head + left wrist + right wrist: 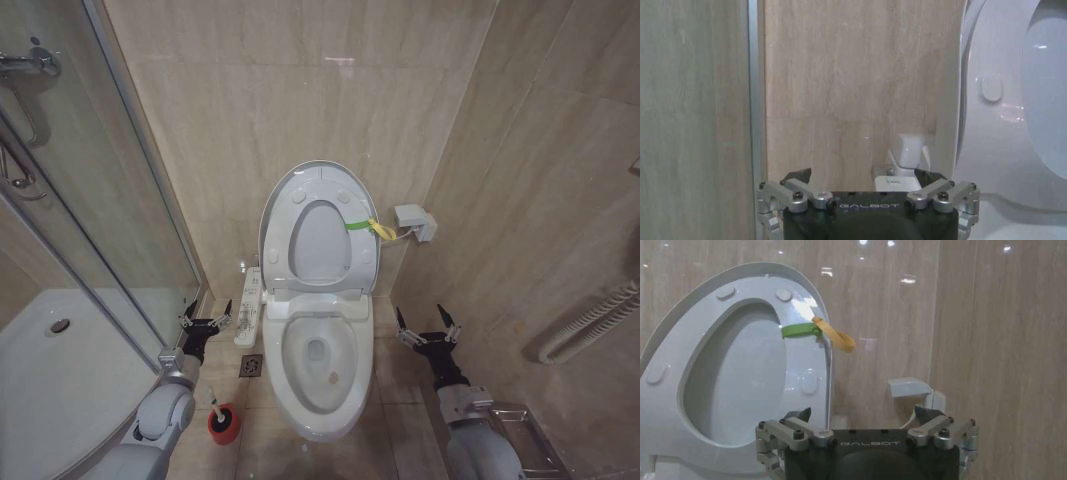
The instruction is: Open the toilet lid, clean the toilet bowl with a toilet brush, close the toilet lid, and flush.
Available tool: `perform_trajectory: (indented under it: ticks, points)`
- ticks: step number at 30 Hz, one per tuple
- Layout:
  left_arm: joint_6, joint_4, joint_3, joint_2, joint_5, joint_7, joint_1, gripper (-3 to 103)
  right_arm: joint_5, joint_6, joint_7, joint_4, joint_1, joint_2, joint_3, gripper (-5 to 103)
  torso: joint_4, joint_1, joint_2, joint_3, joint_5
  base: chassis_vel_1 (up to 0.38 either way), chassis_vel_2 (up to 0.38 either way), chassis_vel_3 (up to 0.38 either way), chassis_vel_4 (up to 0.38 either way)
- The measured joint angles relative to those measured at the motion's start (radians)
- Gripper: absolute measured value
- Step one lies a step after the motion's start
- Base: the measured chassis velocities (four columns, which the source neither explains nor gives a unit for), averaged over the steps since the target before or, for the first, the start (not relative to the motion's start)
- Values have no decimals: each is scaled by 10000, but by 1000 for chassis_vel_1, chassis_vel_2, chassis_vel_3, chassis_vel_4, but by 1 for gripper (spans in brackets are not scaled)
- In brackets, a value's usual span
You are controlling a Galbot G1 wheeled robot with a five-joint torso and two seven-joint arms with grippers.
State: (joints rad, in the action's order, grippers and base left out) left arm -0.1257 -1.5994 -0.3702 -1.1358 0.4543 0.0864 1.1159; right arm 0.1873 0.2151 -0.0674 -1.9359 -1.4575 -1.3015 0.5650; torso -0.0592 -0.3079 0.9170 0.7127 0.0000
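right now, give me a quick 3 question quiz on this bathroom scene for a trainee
1. True or false: the lid is up.
2. Where is the brush? A) in the bowl B) in the left gripper C) on the floor in its red holder, left of the bowl
3. Fill in: both the left gripper and the right gripper are ____ and hold nothing.

Key: 1 true; 2 C; 3 open

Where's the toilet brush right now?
In the head view, the toilet brush stands in its red holder on the floor, left of the toilet bowl, below the left end effector.
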Motion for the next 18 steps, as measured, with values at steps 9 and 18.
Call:
perform_trajectory:
  ticks: [9,18]
  points:
    - [0,0,0,0,0,0,0,100,0,0,0,0,0,0,0,100,0,0,0,0,0,0,0,0,0]
    - [0,0,0,0,0,0,0,100,0,0,0,0,0,0,0,100,0,0,0,0,0,0,0,0,0]
